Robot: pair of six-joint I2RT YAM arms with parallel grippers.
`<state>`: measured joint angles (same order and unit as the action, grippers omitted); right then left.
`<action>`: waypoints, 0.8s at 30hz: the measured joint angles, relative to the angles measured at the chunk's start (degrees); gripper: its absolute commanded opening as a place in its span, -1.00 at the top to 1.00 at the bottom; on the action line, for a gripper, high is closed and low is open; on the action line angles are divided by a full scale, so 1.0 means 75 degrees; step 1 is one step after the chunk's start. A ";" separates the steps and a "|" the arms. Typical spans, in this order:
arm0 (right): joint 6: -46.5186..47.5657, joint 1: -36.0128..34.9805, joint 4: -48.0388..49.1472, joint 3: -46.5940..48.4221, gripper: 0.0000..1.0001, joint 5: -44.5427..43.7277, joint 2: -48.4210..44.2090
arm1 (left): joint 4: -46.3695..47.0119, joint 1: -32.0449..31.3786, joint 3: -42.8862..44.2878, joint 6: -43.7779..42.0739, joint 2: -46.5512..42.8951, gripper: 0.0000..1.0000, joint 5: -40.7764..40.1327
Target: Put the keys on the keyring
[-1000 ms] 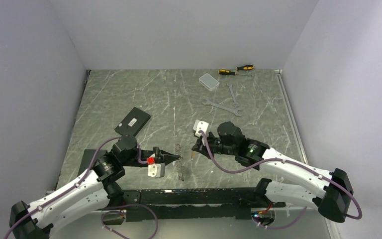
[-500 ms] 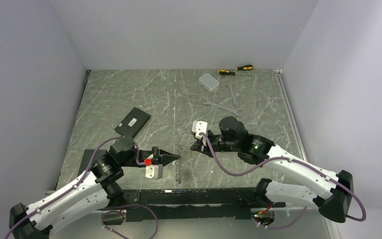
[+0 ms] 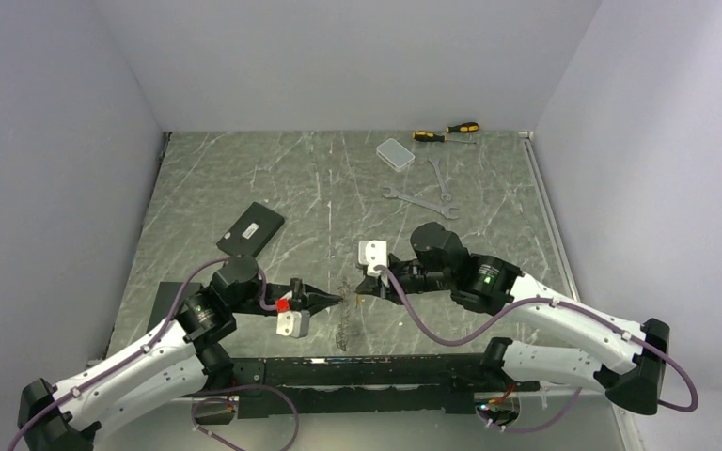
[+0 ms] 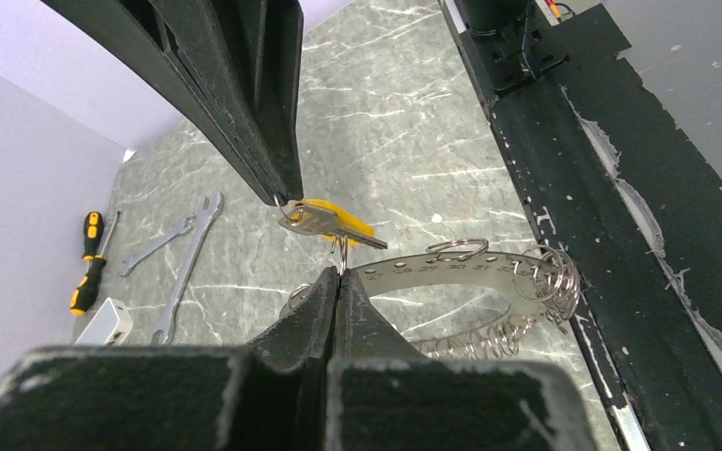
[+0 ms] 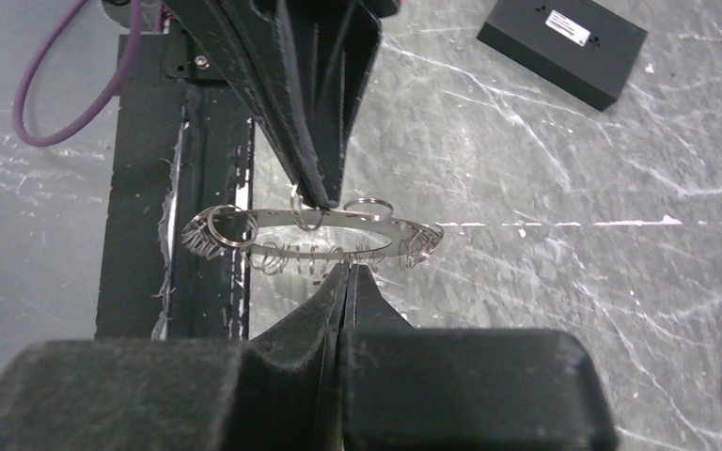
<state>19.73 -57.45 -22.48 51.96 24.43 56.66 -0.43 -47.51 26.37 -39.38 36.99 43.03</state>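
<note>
The keyring (image 4: 475, 268), a flat metal band hung with several small wire rings, is held up off the table near the front edge. My left gripper (image 4: 338, 272) is shut on one of its small rings. Just beyond that ring hangs a silver key (image 4: 324, 219) with a yellow piece behind it, pinched at its top by my right gripper's fingertips (image 4: 277, 178). In the right wrist view my right gripper (image 5: 346, 268) is shut and the keyring (image 5: 376, 224) lies just past its tip. In the top view the left gripper (image 3: 337, 299) and right gripper (image 3: 363, 289) nearly meet tip to tip.
A black box (image 3: 250, 229) lies behind the left arm. At the back right are a clear plastic box (image 3: 396, 153), two screwdrivers (image 3: 447, 132) and wrenches (image 3: 420, 201). A black rail (image 3: 376, 371) runs along the near edge under the keyring.
My right gripper has moved left and nearer with the key, closing on the left gripper's tip. The left gripper has stayed almost still with the keyring.
</note>
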 measured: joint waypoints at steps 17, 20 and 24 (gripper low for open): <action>0.0152 -0.0507 -0.0079 0.0239 1.00 -0.0047 0.0557 | -0.0044 0.0000 0.0000 0.0003 0.0201 1.00 0.0280; 0.0152 -0.0568 -0.0082 0.0259 1.00 -0.0047 0.0615 | -0.0058 0.0000 0.0000 0.0003 0.0201 1.00 0.0294; 0.0154 -0.0627 -0.0079 0.0356 1.00 -0.0064 0.0632 | -0.0099 0.0000 0.0000 0.0006 0.0201 1.00 0.0294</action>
<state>20.88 -62.15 -23.07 54.63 23.94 61.41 -1.17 -47.51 26.37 -39.33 38.50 45.23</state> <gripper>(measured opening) 0.009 0.012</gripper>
